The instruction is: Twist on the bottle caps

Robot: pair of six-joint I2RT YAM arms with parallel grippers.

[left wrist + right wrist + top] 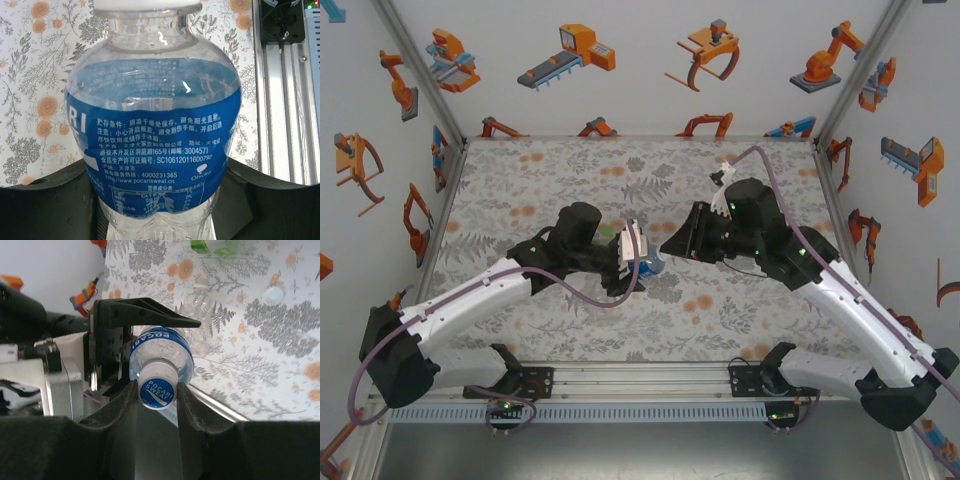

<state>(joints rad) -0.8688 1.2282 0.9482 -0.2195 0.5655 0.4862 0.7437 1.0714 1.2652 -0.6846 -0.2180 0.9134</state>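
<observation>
A blue-labelled clear bottle (155, 135) is held off the table between the two arms. My left gripper (160, 210) is shut on its lower body, one dark jaw on each side. In the top view the left gripper (638, 255) and the bottle (651, 266) sit mid-table. The bottle's neck carries a whitish cap with a blue printed top (157, 390). My right gripper (157, 387) is shut on that cap, both pads pressed against its sides. From above, the right gripper (672, 245) points left at the bottle.
A green-labelled bottle (210, 246) lies at the far edge of the right wrist view. An unlabelled clear bottle (202, 300) rests on the floral tabletop (620, 175), with a loose whitish cap (274, 295) to its right. An aluminium rail (280, 100) runs along the near table edge.
</observation>
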